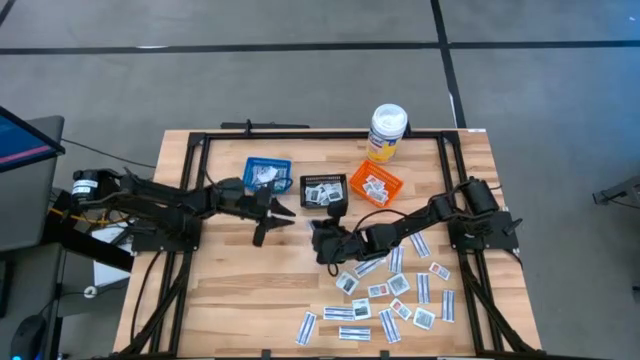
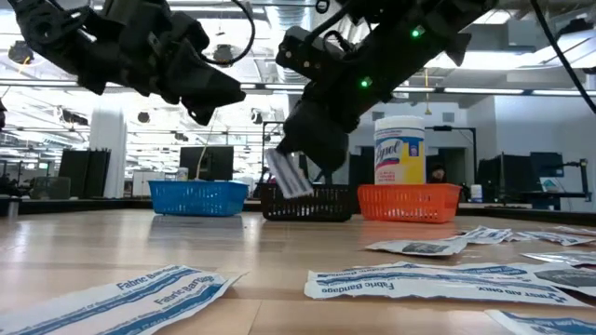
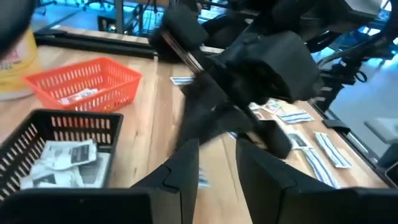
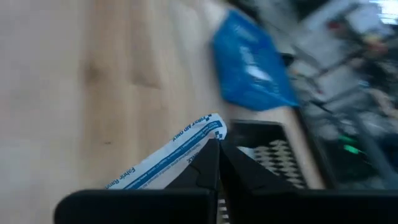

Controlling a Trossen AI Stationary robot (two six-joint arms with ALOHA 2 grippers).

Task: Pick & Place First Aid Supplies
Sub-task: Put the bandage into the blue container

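Narrow white fabric-bandage strip is clamped in right gripper, near black mesh basket. Some packets are binned; many loose packets remain by table's front-right corner.

Three small baskets sit in a row toward twelve o'clock on the wooden table: one blue basket, one black basket and one orange basket. One tall white bottle with a yellow label stands just beyond the orange one. Roughly twenty flat white packets lie scattered toward five o'clock, a mix of narrow strips and small squares; an exact count cannot be made. Each basket also holds a few packets.
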